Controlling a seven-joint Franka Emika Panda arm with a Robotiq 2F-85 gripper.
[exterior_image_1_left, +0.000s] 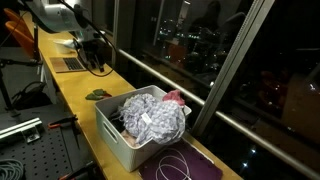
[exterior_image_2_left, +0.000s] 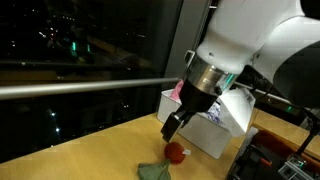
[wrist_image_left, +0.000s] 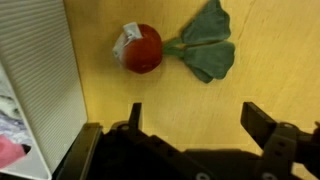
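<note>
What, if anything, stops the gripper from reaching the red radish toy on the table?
Probably nothing; yes, it looks reachable. The gripper hangs open above the radish toy, which lies free on the wooden table, apart from the white bin.

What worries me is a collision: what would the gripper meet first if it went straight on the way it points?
Probably the bare wooden table: the open gripper points down at it. The red radish toy lies just off that line, the white bin further aside. Depth is unclear.
</note>
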